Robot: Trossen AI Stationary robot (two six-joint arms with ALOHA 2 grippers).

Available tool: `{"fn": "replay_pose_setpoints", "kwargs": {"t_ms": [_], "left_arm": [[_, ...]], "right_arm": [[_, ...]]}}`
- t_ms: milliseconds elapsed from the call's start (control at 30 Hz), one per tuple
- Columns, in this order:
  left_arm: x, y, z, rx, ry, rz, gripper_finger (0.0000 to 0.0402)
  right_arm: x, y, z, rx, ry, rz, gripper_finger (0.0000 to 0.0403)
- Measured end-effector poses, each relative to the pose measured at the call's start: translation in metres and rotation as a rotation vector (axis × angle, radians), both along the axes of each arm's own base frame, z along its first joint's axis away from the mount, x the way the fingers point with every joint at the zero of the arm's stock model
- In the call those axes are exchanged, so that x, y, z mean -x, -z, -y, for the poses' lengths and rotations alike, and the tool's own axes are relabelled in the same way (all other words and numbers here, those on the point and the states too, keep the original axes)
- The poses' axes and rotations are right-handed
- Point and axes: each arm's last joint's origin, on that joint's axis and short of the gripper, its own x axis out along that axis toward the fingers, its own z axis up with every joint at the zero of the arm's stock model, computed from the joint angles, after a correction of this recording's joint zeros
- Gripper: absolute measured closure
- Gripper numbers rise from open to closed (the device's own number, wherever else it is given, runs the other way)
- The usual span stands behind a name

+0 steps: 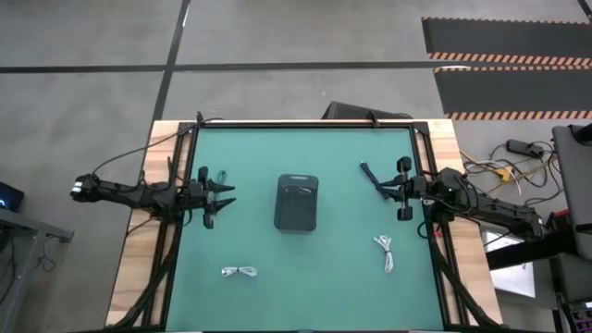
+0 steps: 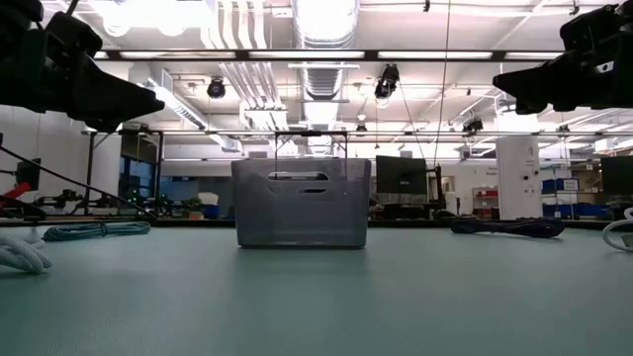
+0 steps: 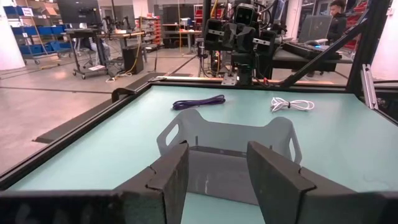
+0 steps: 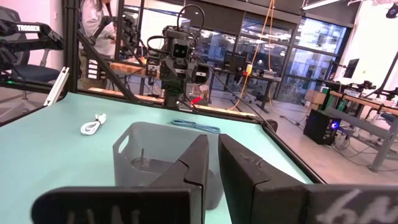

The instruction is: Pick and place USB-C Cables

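A dark grey tray [image 1: 296,203] stands in the middle of the green table. Two white USB-C cables lie near the front, one to the left [image 1: 239,272] and one to the right [image 1: 387,252]. A dark purple cable [image 3: 198,102] lies close to my right gripper. A bluish cable [image 4: 196,126] lies beside my left gripper. My left gripper [image 1: 231,196] hangs open left of the tray, pointing level at it. My right gripper [image 1: 388,190] hangs shut right of the tray and also points at it. Neither gripper has anything between its fingers.
Black frame rails [image 1: 185,148] run along the table's left, far and right sides. Open green surface lies between the tray and the front edge. A person [image 3: 336,18] stands in the room beyond the table, and workshop benches and racks fill the background.
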Motion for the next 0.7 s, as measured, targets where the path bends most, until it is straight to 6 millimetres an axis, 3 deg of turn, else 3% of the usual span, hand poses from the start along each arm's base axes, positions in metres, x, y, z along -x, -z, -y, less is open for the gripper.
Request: {"fn": "replay_pose_setpoints", "kwargs": {"t_ms": [400,567,700], "left_arm": [[0.0,0.0,0.0,0.002,-0.001,0.01,0.0256],[-0.001,-0.01,0.0,0.082,-0.003,0.123,0.0256],[0.0,-0.021,0.0,0.197,0.001,0.26,0.0256]], "right_arm": [[0.0,0.0,0.0,0.001,0.0,0.001,0.0376],[0.0,0.0,0.0,-0.013,-0.001,0.001,0.0376],[0.0,0.0,0.0,-0.3,-0.02,0.006,0.0376]]}}
